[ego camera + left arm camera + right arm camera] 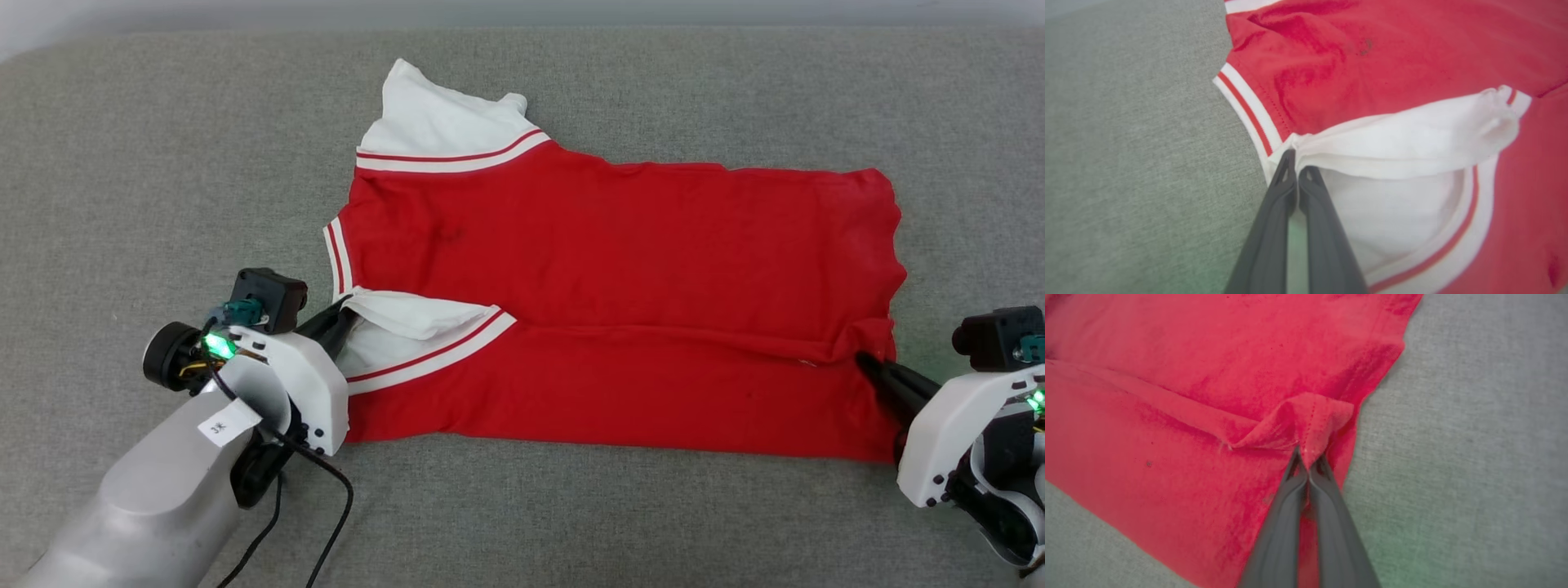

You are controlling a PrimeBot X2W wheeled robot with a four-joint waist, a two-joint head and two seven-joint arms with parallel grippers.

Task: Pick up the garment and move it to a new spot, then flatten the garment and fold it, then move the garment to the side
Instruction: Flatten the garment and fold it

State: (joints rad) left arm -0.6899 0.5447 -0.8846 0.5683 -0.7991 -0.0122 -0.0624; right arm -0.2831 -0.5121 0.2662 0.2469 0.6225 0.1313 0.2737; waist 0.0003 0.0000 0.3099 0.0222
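In the head view the red garment (620, 269) lies spread across the middle of the grey fabric-covered worktop (163, 163), collar end toward the worktop's left side and hem toward its right. The far white sleeve (441, 122) points at the far edge. A near strip of the shirt is doubled over the body. The left gripper (347, 309) meets the near sleeve (408, 314) at the collar end, and the right gripper (864, 361) meets the hem corner (869, 335).

In the left wrist view the two dark fingers (1274, 212) are pressed narrow, their tips pinching the white sleeve edge beside the striped collar trim (1249, 112).

In the right wrist view the fingers (1327, 506) are likewise pressed together, nipping a raised, stitched fold of the red hem near the garment's edge, grey worktop just beside it.
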